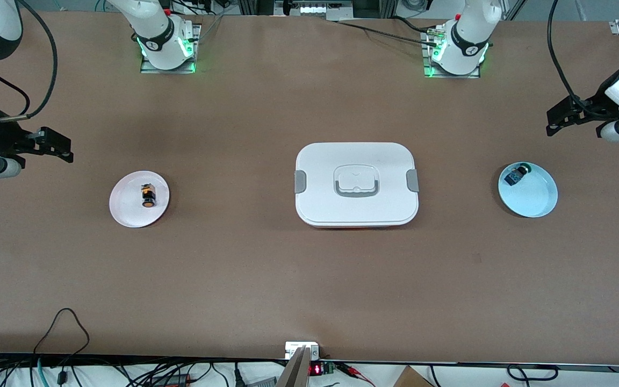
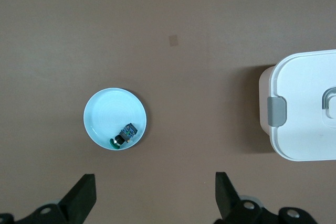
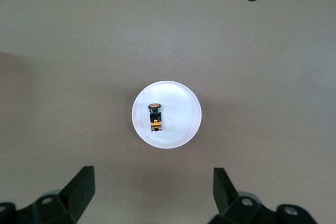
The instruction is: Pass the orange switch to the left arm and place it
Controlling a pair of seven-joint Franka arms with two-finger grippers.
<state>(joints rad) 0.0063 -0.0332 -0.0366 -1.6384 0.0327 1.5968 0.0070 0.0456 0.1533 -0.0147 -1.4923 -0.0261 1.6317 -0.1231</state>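
Only partly visible: right gripper [image 1: 54, 144] fingers [image 3: 79, 187].

High front camera facing both arms, each wrist camera looking straight down over one plate, box [image 1: 357, 184] shared with left wrist view

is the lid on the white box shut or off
Shut: the lid sits flush on the box, grey side clips down at both ends, handle lying flat in its recess.

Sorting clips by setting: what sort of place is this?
Likely a robotics lab: two white robot arms bolted to a brown table, cables along its edge, and a large white lidded box staged mid-table.
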